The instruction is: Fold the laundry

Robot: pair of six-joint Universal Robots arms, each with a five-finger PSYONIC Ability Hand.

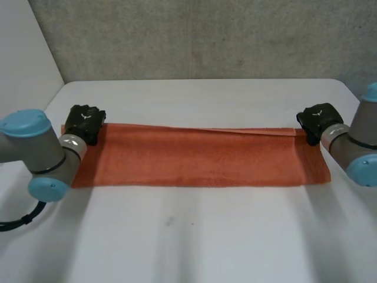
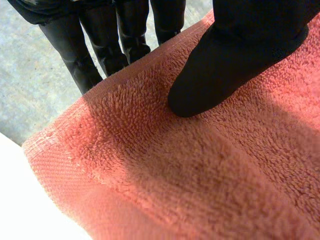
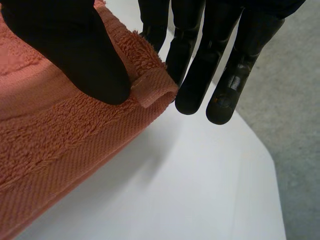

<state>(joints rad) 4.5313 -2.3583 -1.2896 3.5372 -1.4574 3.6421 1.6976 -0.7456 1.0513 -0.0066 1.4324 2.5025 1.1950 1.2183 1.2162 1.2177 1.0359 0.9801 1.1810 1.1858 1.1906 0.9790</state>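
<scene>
— Where's the laundry from where you stand?

— It's a single orange-red terry towel (image 1: pixel 200 159), stretched as a long strip across the middle of the white table (image 1: pixel 194 242) with its far edge raised off it, its long sides running from one arm to the other. It looks doubled over: along the far side, toward the right end, a second, paler edge peeks out from under the top layer.

— And the hands?

— One at each far corner. The black left hand (image 1: pixel 84 122) sits on the far left corner and the black right hand (image 1: pixel 318 119) on the far right one, with the whole length of the towel between them.

— Gripping it, or just resting there?

— The left one pinches. From its wrist you see the thumb (image 2: pixel 225 70) pressed into the pile just inside the hemmed edge. The fingers (image 2: pixel 95 55) are straight and side by side on the other side of that edge, so the cloth rides up between them.

— Same on the right?

— Much the same. The thumb (image 3: pixel 85 55) bears down on top of the corner. The fingers (image 3: pixel 200 75) are straight and close together, right against the corner's end, their tips above bare table. The woven hem is curled into a little roll between thumb and fingers.

— Anything else about?

— A grey wall (image 1: pixel 206 35) stands behind the table. The left arm (image 1: pixel 41 150) and the right arm (image 1: pixel 353 147) come in low from either side.
</scene>
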